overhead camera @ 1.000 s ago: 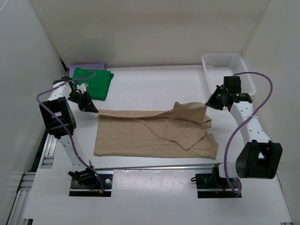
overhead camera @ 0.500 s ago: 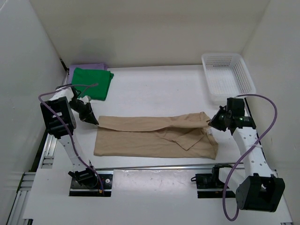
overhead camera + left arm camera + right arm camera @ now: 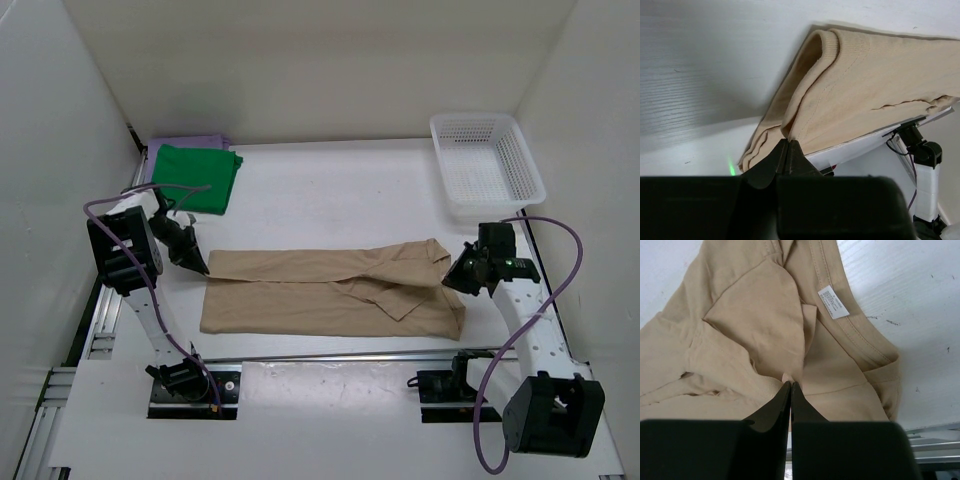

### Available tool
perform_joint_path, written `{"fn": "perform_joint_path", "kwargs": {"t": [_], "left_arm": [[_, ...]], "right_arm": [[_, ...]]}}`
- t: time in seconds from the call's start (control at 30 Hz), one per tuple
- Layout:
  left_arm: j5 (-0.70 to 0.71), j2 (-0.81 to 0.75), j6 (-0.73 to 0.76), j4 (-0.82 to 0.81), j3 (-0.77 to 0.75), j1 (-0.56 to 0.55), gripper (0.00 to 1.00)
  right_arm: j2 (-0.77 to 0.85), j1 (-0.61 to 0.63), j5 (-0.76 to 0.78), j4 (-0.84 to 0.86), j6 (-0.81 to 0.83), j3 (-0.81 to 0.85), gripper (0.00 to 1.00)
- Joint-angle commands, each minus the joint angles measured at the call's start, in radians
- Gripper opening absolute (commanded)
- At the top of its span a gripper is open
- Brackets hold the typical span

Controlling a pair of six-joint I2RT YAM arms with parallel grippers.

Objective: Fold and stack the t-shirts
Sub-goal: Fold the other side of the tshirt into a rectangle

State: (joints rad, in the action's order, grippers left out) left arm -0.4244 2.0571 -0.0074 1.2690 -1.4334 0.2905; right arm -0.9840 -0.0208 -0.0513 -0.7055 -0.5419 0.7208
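Note:
The tan t-shirt [image 3: 330, 292] lies across the table's middle, folded lengthwise, its far layer pulled toward the near edge. My left gripper [image 3: 203, 268] is shut on the tan shirt's left far corner [image 3: 810, 100], pinching a fold of cloth. My right gripper [image 3: 447, 279] is shut on the shirt's right end near the collar [image 3: 790, 365]; a white label [image 3: 833, 302] shows beside it. The green t-shirt [image 3: 196, 178] lies folded at the back left on top of the lavender t-shirt [image 3: 188, 142], of which only an edge shows.
A white mesh basket [image 3: 486, 165] stands at the back right. White walls close in on the left, right and back. A metal rail [image 3: 330, 355] runs along the near table edge by the arm bases.
Both grippers have carried the tan shirt's far edge toward the near side and lower. The raised right end now lies flatter and the shirt is a narrower band.

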Motion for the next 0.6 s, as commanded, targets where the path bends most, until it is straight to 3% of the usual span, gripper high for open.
{"fn": "perform_joint_path", "kwargs": {"t": [0.0, 0.37, 0.57], "left_arm": [[0.013, -0.015, 0.007, 0.012, -0.039, 0.004, 0.1], [-0.007, 0.015, 0.007, 0.066, -0.121, 0.013, 0.1], [0.039, 0.015, 0.007, 0.041, -0.019, 0.013, 0.11]], "right_arm": [[0.024, -0.007, 0.031, -0.006, 0.005, -0.006, 0.0], [0.024, -0.027, 0.042, -0.015, 0.026, 0.012, 0.0], [0.024, -0.027, -0.001, 0.018, 0.007, -0.067, 0.0]]}}
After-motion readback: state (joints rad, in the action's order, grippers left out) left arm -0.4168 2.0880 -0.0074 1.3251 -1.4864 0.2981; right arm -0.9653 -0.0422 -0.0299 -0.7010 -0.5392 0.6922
